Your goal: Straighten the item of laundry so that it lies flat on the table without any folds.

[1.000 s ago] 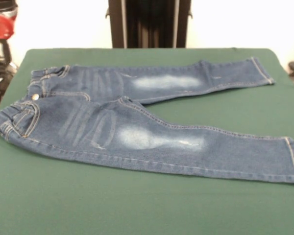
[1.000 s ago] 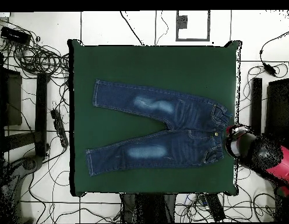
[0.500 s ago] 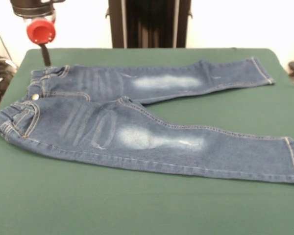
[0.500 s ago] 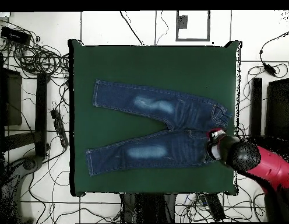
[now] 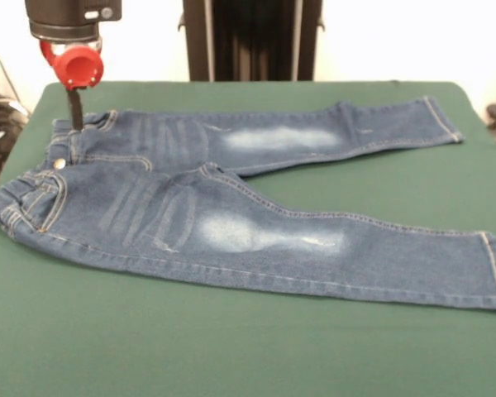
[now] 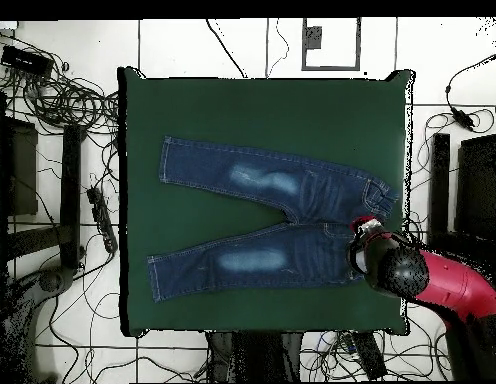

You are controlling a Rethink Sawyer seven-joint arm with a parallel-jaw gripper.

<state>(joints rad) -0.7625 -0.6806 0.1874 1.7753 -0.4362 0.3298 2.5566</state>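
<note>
The table (image 5: 256, 356) is the biggest thing in sight, a wide rectangle covered in plain dark green cloth (image 6: 262, 110), with bare green showing on every side of the clothing. Around it in the overhead view the pale floor (image 6: 242, 45) is strewn with black cables (image 6: 67, 100). On the table lie the jeans (image 5: 231, 223), a small dark blue denim pair, spread out with the two legs apart in a narrow V and no part hanging over the edge; in the overhead view they sit about mid-table (image 6: 282, 225), waist toward the right side and cuffs toward the left. Each thigh carries a faded whitish patch, and the legs look smooth and flat. The waistband at the left of the front view is gathered and slightly bunched, with a small brass button (image 5: 59, 164) between the two halves. The red and black arm (image 6: 447, 290) reaches in over the waist end of the jeans. Its gripper (image 5: 74, 112) hangs just above the far corner of the waistband, below a red round part; only one thin dark finger shows, so I cannot tell how wide it stands or whether it touches the cloth.
</note>
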